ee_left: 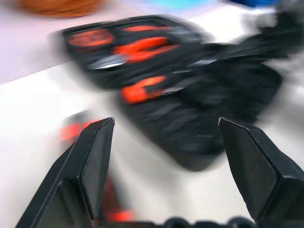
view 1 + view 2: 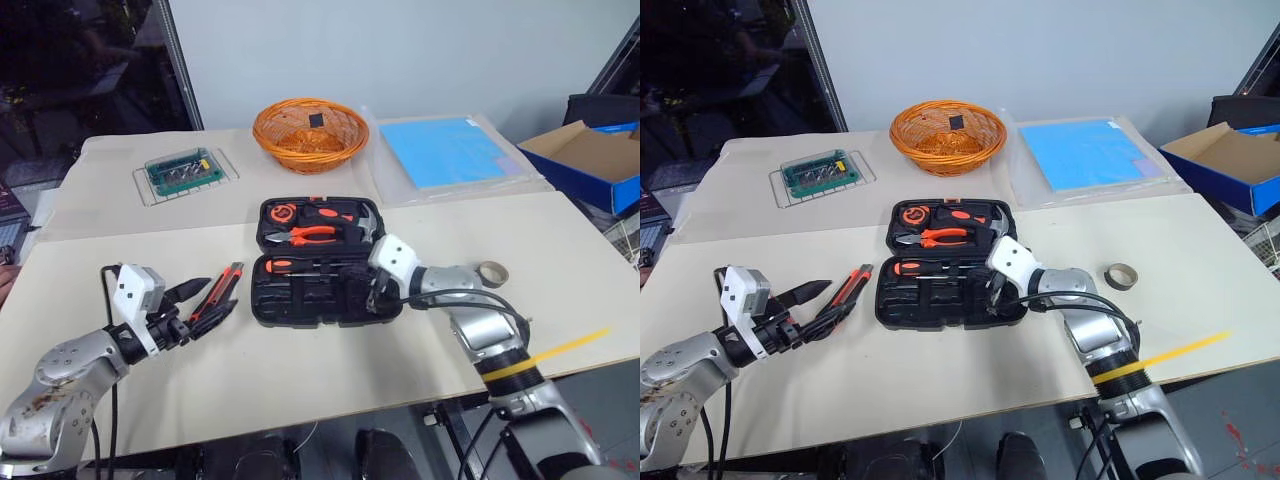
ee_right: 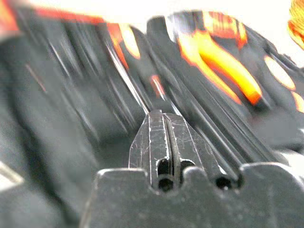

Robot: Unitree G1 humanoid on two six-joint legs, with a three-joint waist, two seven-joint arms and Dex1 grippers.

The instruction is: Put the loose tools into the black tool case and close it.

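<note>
Black tool case open; left gripper jaws wide, empty, beside utility knife; right gripper jaws closed, empty, over case.

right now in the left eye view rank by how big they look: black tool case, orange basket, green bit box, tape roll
1. black tool case
2. orange basket, though it sits farther back
3. green bit box
4. tape roll
</note>
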